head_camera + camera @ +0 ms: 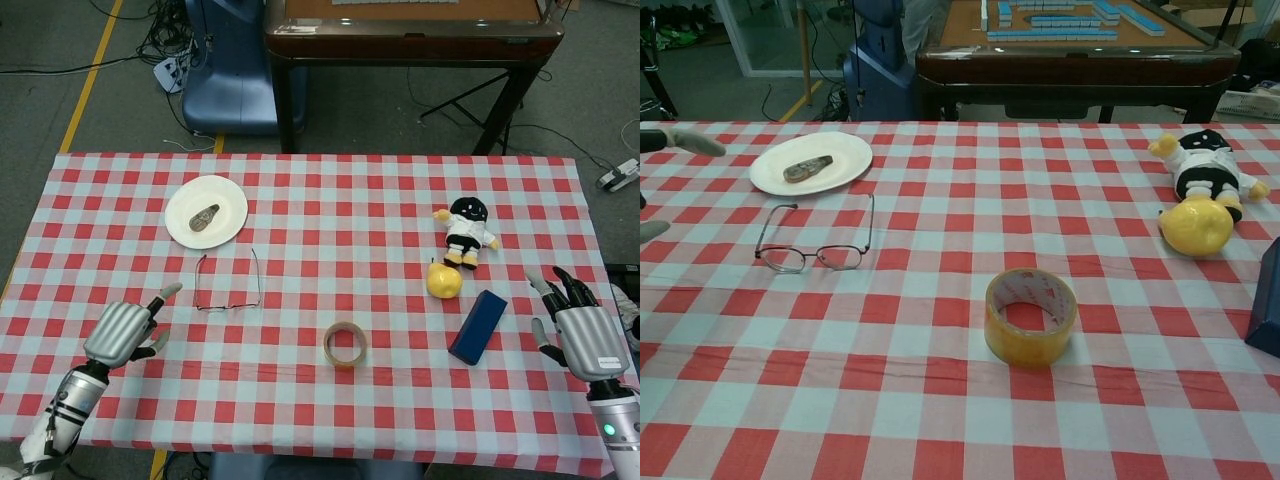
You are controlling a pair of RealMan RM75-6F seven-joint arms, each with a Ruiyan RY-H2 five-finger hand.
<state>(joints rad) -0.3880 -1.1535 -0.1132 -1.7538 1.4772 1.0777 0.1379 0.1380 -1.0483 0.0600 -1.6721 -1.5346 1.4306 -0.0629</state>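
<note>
— Lying on the checked desk (330, 200): one wire-framed pair of glasses (228, 283), one glossy tape ring (345, 344), one round white plate (206, 211).

— Hovering just left of the glasses — left hand (122, 332), fingers (165, 291) partly closed, holding nothing. Right hand (580, 335) splayed, near one blue box (478, 326).

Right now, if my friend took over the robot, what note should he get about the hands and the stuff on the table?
Left robot hand: holds nothing, fingers partly closed, over the table's left side, just left of the glasses and not touching them.
Right robot hand: holds nothing, fingers spread, by the table's right edge, nearest the blue box.
Things: glasses lie unfolded below the white plate, which has a small object on it. Tape roll sits near the front middle. Yellow pear lies against the doll.
Done: nothing picked up.
Left: the glasses lie untouched, nearest the left hand.
</note>
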